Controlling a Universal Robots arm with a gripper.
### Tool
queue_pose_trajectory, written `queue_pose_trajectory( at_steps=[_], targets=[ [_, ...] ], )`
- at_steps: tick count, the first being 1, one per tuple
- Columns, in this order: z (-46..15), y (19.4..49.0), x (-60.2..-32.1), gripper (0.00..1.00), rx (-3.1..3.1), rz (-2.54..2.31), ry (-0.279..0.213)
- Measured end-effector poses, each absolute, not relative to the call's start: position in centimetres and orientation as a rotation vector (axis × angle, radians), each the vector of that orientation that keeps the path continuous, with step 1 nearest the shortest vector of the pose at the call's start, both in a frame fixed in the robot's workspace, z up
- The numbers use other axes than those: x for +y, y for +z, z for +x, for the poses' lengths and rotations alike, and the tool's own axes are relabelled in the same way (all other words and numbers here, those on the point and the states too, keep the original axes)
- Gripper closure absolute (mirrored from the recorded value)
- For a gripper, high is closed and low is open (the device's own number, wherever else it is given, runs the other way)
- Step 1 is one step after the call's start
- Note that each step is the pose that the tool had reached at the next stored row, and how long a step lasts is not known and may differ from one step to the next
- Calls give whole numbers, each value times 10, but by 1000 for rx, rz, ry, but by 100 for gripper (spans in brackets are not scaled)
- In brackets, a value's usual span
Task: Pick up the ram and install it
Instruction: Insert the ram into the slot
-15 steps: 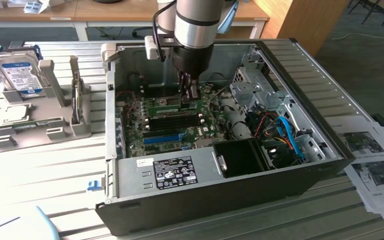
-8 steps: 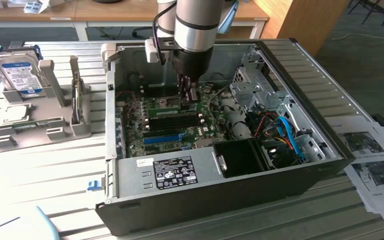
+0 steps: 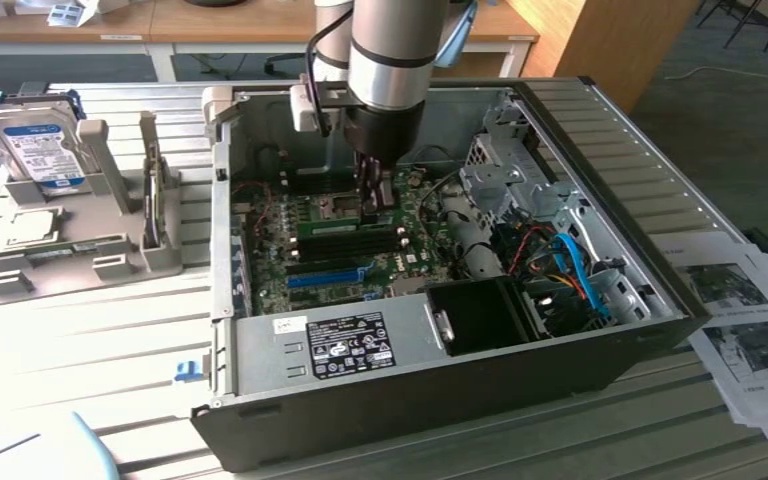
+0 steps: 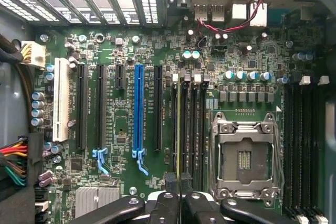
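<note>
Slatted table (image 3: 91, 350): open computer case (image 3: 424, 400), grey parts rack (image 3: 64, 262), printed sheets (image 3: 747, 320) lying on top.

A silver hard drive (image 3: 40, 150) with a blue label stands upright in a grey rack (image 3: 64, 262) on the slatted bench (image 3: 91, 350). It is at the exterior view's left of an open computer case (image 3: 638, 170), and printed sheets (image 3: 744, 320) lie at the case's right. On the green motherboard (image 4: 157, 45), a bright blue long slot (image 4: 138, 108) runs between black slots, well apart from a metal-framed processor socket (image 4: 244, 158).
</note>
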State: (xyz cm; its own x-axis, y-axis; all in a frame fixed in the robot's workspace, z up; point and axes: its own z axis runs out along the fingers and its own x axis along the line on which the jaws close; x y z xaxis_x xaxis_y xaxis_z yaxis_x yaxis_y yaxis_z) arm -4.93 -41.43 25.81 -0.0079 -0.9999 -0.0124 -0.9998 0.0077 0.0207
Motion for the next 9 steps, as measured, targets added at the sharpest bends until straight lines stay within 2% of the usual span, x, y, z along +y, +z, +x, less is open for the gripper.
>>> queue_pose_trajectory(
  at_steps=[9],
  targets=[
    [-49,256,-414,89,-2226,2209,-37]
  ],
)
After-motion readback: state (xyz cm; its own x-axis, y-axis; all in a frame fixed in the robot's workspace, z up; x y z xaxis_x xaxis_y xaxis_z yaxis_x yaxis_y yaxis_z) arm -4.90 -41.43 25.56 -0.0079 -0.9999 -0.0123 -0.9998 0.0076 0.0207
